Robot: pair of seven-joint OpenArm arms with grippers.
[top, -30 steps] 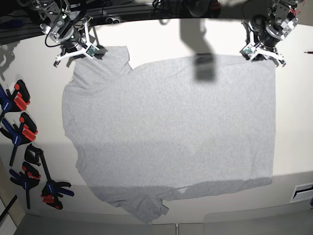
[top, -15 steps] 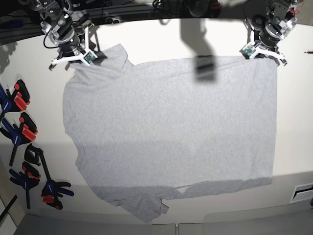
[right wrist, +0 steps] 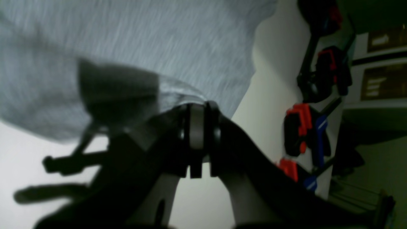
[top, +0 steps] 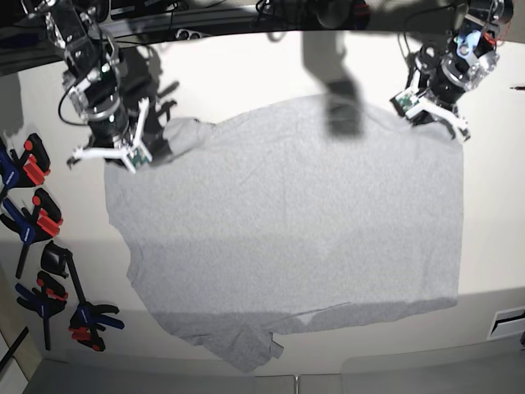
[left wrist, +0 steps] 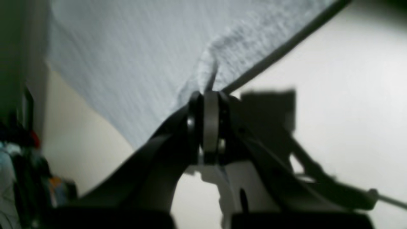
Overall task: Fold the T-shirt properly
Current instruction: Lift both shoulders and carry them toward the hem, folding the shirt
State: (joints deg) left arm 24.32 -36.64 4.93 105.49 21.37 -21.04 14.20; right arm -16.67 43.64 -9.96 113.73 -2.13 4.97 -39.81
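— So, where is the T-shirt (top: 287,230) lying?
— It is spread on the white worktop (top: 246,66), plain grey side up. Its two far corners are lifted off the surface.
— And the claws?
— The left claw (top: 432,107) is pressed together on the far corner at its side. The right claw (top: 123,152) pinches the cloth near the sleeve. Some clamps (top: 37,222) lie beside that edge, apart from the cloth.
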